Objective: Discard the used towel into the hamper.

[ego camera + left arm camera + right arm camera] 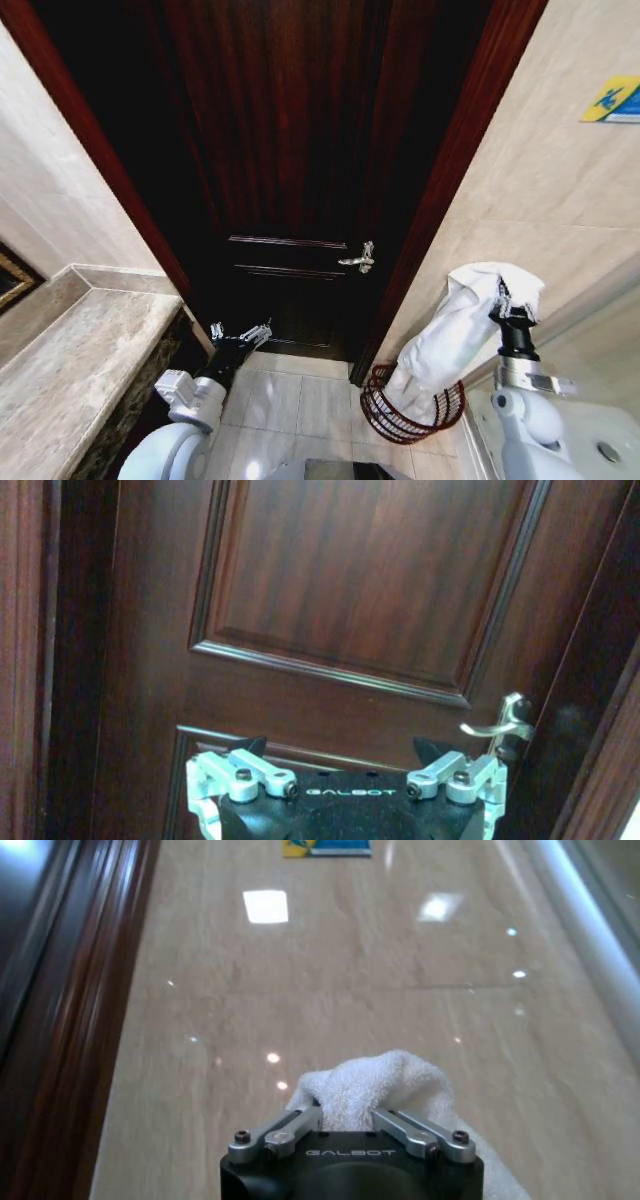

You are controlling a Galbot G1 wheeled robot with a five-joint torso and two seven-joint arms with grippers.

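A white towel (455, 320) hangs long from my right gripper (505, 293), which is shut on its top end at the right of the head view. The towel's lower end dips into the hamper (385, 420), a round dark reddish wire basket on the floor beside the door frame. In the right wrist view the towel (375, 1084) bulges between the fingers (290, 1129), facing the beige tiled wall. My left gripper (240, 333) hangs low at the left, open and holding nothing, pointing at the dark wooden door (350, 615).
The closed door has a silver lever handle (360, 260). A marble counter (70, 370) runs along the left. A white basin (590, 440) sits at the lower right. Light floor tiles (290, 405) lie between my arms. A blue and yellow sign (612, 100) is on the right wall.
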